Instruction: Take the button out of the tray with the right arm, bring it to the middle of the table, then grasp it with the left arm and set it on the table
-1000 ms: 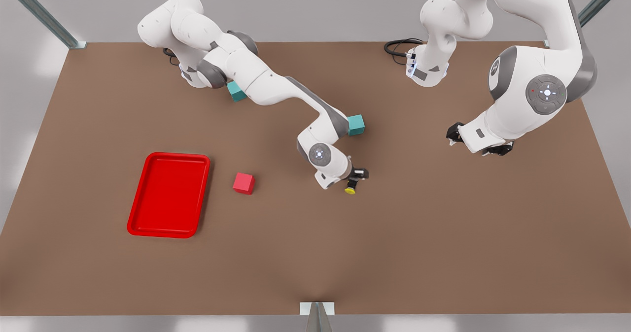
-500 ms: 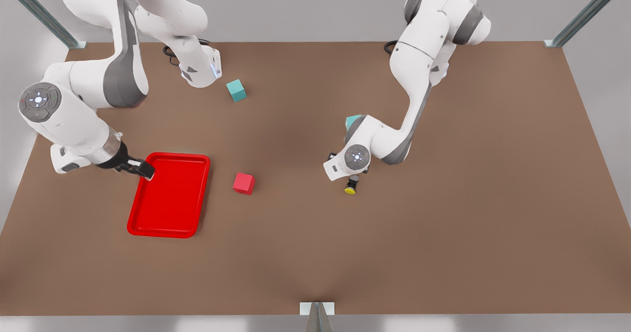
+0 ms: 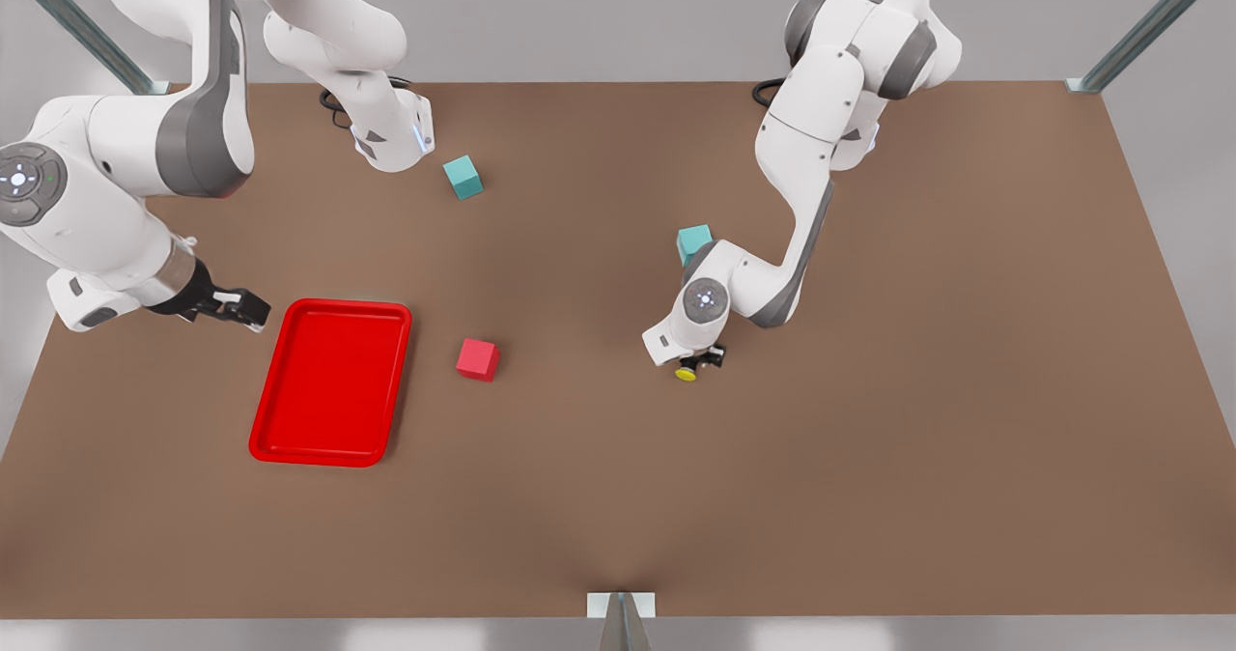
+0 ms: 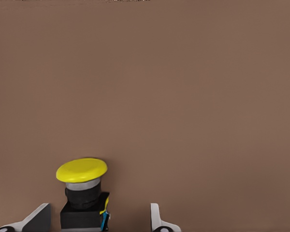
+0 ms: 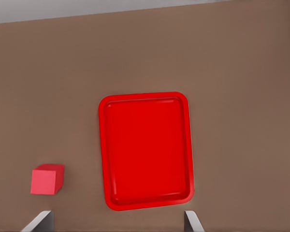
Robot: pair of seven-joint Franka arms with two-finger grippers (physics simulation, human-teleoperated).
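Beside the tray (image 3: 330, 381), the right gripper (image 3: 235, 309) has backed off, fingers spread and empty. At mid-table, the left gripper (image 3: 708, 361) has lowered, fingers parted around the button (image 3: 687, 373), ready to grasp.

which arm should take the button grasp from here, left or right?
Left, most likely. The left gripper hangs right at the button mid-table, fingers open, with the button between them in its wrist view. The right gripper waits open beside the tray.

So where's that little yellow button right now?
The button sits near the middle of the table, right of the red cube in the front view, between the left gripper's open fingers.
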